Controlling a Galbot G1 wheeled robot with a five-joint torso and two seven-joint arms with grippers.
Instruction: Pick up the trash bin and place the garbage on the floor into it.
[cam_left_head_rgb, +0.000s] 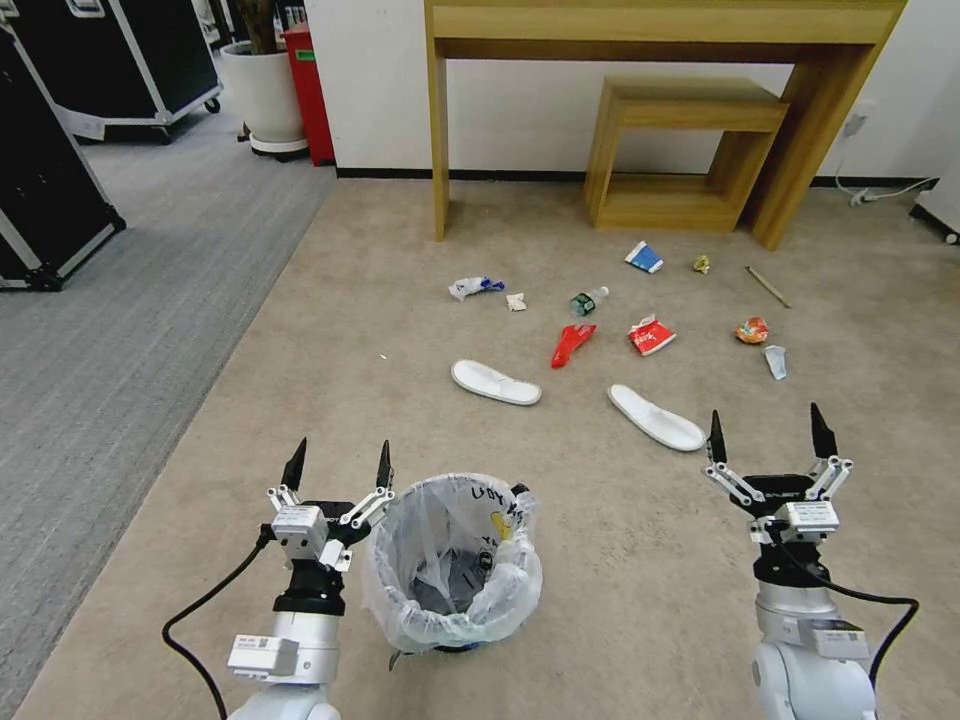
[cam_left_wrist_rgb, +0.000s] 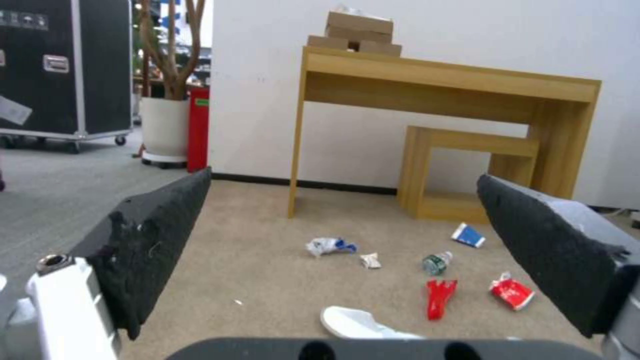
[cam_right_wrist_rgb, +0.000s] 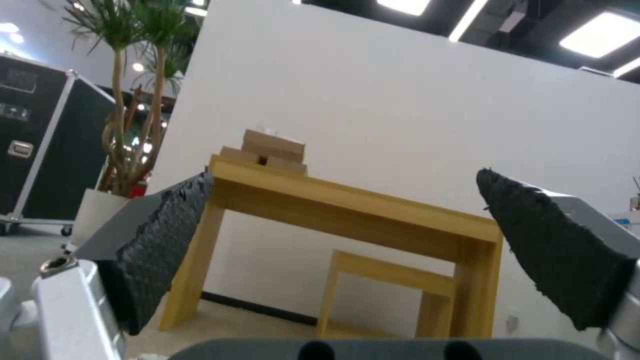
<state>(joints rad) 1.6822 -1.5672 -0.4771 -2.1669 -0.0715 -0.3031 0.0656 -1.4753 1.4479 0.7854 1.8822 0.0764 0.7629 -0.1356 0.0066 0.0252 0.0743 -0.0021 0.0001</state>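
Hovering wide open and empty at lower left, the left pincer (cam_left_head_rgb: 339, 458) is sitting just beside the bin (cam_left_head_rgb: 452, 562); the right pincer (cam_left_head_rgb: 768, 430), equally open, is waiting farther off, nearer the litter (cam_left_head_rgb: 572, 344).

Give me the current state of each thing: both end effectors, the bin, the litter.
Left end effector: open, empty, beside the bin.
Right end effector: open, empty, off to the bin's right.
Trash bin: upright on the floor, bag-lined.
Green-label bottle: lying on its side.
Two white slippers: flat on the floor, apart.
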